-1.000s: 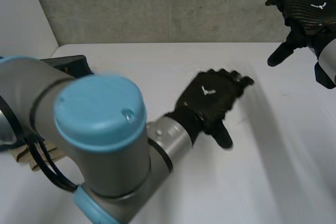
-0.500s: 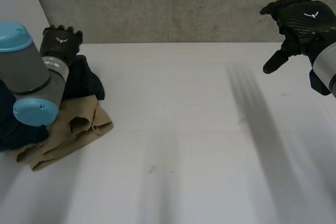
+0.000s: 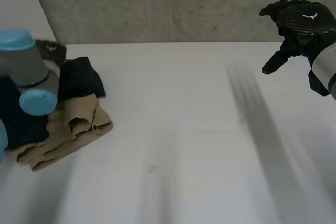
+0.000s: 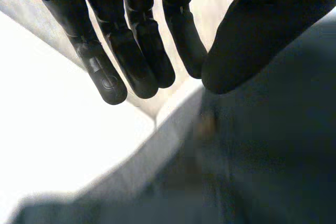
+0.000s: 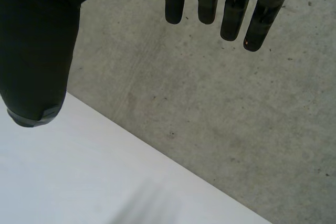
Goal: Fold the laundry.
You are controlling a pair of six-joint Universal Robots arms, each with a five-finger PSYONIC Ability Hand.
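Laundry lies crumpled at the white table's (image 3: 184, 129) left: a soft navy cloth (image 3: 79, 77) bunched against a wrinkled tan cloth (image 3: 73, 124). My left hand (image 4: 134, 40) hovers over the navy cloth, fingers curled in towards the thumb, holding nothing. My right hand (image 3: 299, 19) hangs raised, relaxed and empty (a small white emblem marks its back).

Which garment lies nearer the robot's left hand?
The dark navy garment, right beside the left hand; the tan garment lies beyond it, farther from that hand.
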